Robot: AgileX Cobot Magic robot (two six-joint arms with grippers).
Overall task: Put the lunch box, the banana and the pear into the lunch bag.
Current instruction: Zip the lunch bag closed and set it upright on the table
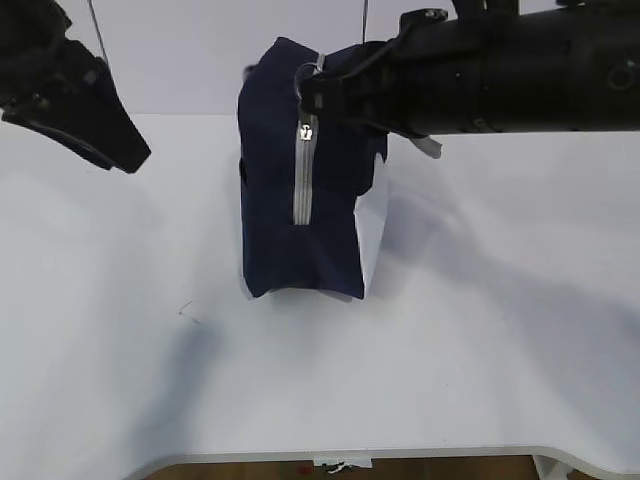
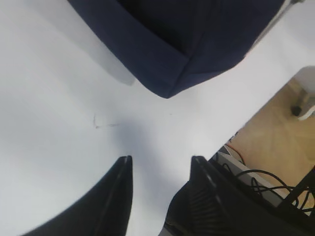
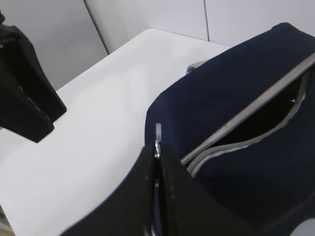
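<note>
Right pincer point(image 3: 156, 162): pinching shut on the round metal ring pull point(image 1: 306, 76) of the grey zipper point(image 1: 303, 175).
Bag: the boxy dark navy fabric lunch bag point(image 1: 290, 200) is standing on the white table point(image 1: 480, 340) directly under that pincer, its zipper partly gaping.
Left pincer point(image 2: 160, 169): hovering with jaws apart and nothing between them, the bag's corner ahead.

lunch bag point(image 1: 300, 210): table point(image 1: 480, 340) centre | left gripper point(image 1: 120, 150): 9 o'clock of bag, apart | right gripper point(image 1: 312, 95): 12 o'clock, at bag top
</note>
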